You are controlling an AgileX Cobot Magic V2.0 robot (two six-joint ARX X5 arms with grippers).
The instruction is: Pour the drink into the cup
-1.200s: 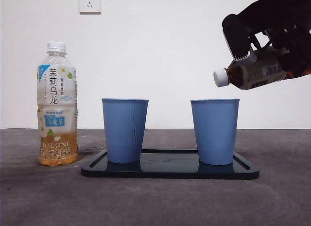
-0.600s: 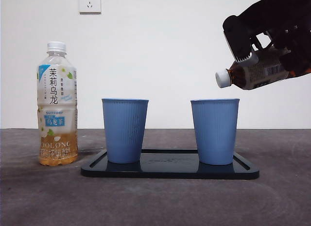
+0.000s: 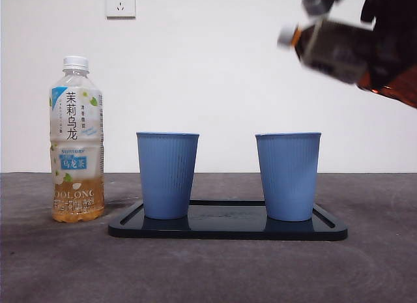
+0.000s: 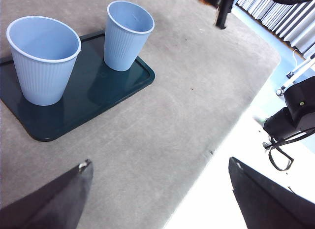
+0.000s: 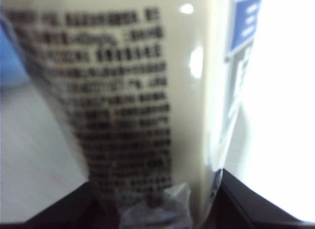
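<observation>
My right gripper clamps the dark, slick, liquid-heavy bottle mid-body, high above the desk's right-side cup.

a plain white wall fills the upper frame of the front view, with a socket at the upper left. a dark grey table spans the bottom. in the left wrist view, pale floor lies lower right beyond the table's edge.

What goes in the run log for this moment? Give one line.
right gripper: shut on dark capped drink bottle, raised above right blue ribbed plastic cup | left gripper: open, idle | pour: none visible
</observation>
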